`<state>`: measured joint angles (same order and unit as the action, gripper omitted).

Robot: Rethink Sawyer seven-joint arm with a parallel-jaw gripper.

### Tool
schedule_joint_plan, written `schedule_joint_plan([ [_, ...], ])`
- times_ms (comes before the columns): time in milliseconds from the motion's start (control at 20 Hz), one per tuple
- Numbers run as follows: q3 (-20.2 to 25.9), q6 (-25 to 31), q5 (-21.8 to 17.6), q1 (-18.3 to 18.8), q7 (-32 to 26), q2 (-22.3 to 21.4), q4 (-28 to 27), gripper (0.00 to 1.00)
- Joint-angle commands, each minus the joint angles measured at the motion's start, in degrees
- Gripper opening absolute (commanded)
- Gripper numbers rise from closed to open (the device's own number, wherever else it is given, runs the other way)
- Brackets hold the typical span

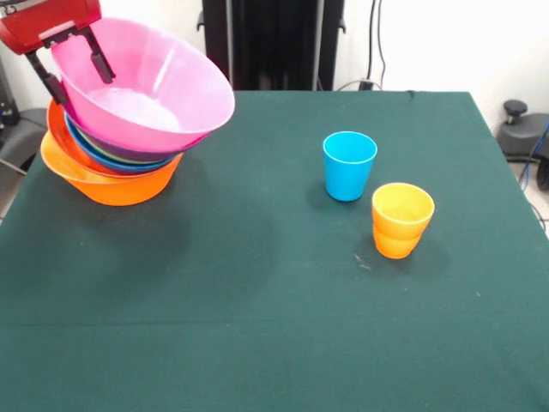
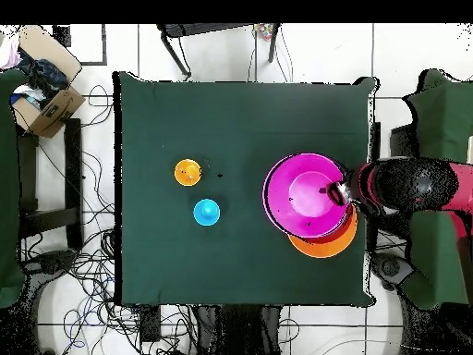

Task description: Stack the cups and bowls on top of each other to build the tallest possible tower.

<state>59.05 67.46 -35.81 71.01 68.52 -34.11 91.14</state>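
The tower (image 1: 110,167) stands at the table's far left corner: a big orange bowl (image 1: 103,184) holds several nested bowls with blue, green and purple rims showing. A pink bowl (image 1: 146,86) lies tilted on top, its opening facing the camera. My gripper (image 1: 74,72) is open at the pink bowl's left rim, one finger inside and one outside. A blue cup (image 1: 349,165) stands upright mid-table. A yellow cup nested in an orange one (image 1: 401,219) stands just beside it. In the overhead view the gripper (image 2: 340,192) is at the pink bowl's (image 2: 300,196) right rim, with the orange bowl (image 2: 325,244) below.
The green cloth table (image 1: 257,326) ends close behind and left of the tower. A black stand (image 1: 273,43) stands behind the far edge. In the overhead view a cardboard box (image 2: 44,106) and cables lie on the floor.
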Motion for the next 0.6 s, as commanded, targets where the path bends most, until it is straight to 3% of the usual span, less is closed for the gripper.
schedule_joint_plan([
  [50,0.75,2.63,-1.29,-1.11,-18.43,0.92,2.95,1.00],
  [600,1.47,3.43,-0.88,-0.93,-17.71,0.21,3.34,1.00],
])
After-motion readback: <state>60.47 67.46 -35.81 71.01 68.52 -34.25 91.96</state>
